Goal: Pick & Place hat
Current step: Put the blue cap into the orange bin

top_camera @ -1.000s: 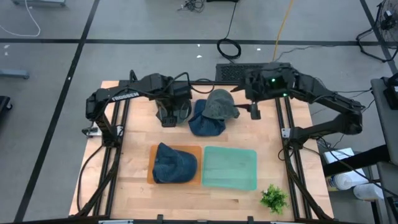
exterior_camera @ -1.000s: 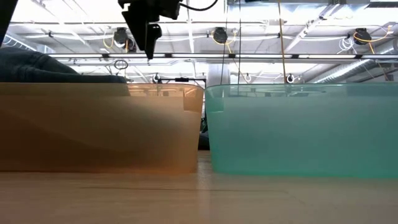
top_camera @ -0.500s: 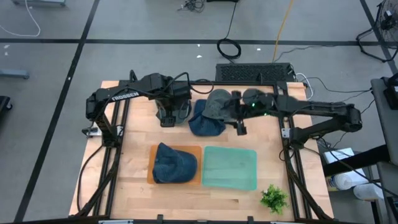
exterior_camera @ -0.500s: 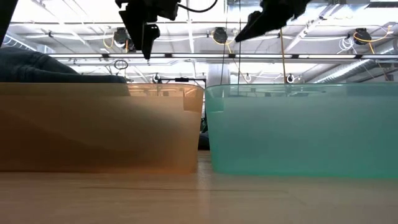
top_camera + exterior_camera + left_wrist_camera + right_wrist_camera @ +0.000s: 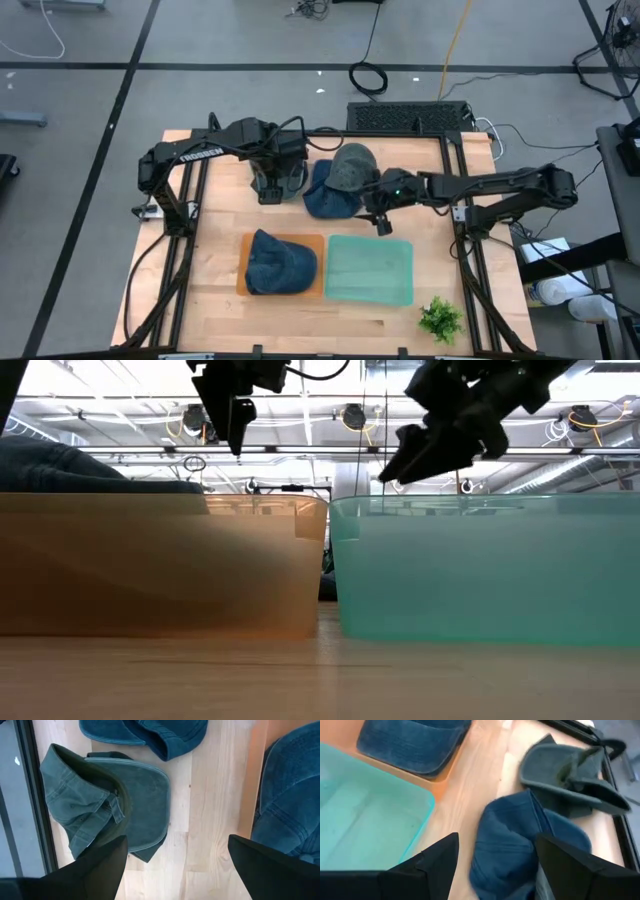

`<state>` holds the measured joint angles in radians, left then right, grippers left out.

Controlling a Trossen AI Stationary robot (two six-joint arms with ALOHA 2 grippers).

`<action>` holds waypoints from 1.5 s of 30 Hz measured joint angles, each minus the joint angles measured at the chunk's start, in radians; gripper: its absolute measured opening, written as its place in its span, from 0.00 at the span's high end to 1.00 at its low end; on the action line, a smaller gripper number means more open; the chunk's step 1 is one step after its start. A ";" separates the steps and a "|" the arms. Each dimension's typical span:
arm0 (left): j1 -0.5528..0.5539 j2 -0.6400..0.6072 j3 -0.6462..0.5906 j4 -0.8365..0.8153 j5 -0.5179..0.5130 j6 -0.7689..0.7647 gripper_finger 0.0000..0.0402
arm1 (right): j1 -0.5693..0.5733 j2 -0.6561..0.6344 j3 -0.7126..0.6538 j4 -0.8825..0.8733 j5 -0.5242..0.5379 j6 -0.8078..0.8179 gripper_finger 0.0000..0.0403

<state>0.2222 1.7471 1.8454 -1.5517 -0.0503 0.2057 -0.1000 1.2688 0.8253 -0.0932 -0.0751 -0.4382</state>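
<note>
Wooden table (image 5: 215, 290) carries everything in the view from above. Toward its left rear the left gripper (image 5: 271, 188) hangs over the boards, fingers spread with nothing between them; its wrist camera looks down on a green hat (image 5: 107, 802) lying on the wood just beside the table's dark edge rail. In front of that arm, near the table's front edge, sits an orange bin (image 5: 281, 264) with a blue hat (image 5: 280, 262) in it, the crown rising over the rim. From table height the same bin (image 5: 160, 565) fills the left half of the frame and the hat (image 5: 60, 467) shows as a dark hump above its wall.

Touching the orange bin on its right is a teal bin (image 5: 369, 269), its floor bare. Behind the two bins, about mid-table, a second blue hat (image 5: 330, 198) lies on the wood, and a grey-green hat (image 5: 354, 167) rests partly on its far side. The right gripper (image 5: 381, 214) is stretched in from the right, low over the gap between this pile and the rear rim of the teal bin. Its fingers (image 5: 432, 857) are parted and hold nothing, with the blue hat (image 5: 525, 845) directly ahead of them.

A small green plant (image 5: 439, 318) stands at the front right corner
</note>
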 joint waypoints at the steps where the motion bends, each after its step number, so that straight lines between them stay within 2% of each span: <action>1: 0.000 0.000 0.000 0.000 0.000 -0.003 0.12 | 0.004 0.018 0.000 0.017 -0.001 -0.014 0.38; 6: 0.000 0.000 0.000 -0.003 0.000 -0.005 0.12 | 0.002 0.102 0.000 0.034 -0.021 0.011 0.38; 12: 0.000 -0.001 0.000 -0.021 0.000 -0.005 0.12 | -0.044 0.176 0.030 -0.007 -0.171 0.117 0.38; 19: 0.000 -0.001 0.000 -0.020 0.000 -0.005 0.12 | -0.085 0.278 0.189 -0.213 -0.219 -0.007 0.38; 31: -0.001 -0.001 0.000 -0.019 0.000 -0.025 0.12 | -0.116 0.500 0.412 -0.373 -0.217 -0.132 0.38; 45: -0.002 -0.001 0.000 -0.019 0.076 -0.032 0.12 | -0.108 0.637 0.434 -0.356 -0.180 -0.183 0.38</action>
<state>0.2207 1.7458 1.8454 -1.5707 0.0260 0.1738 -0.2081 1.9053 1.2594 -0.4493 -0.2548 -0.6211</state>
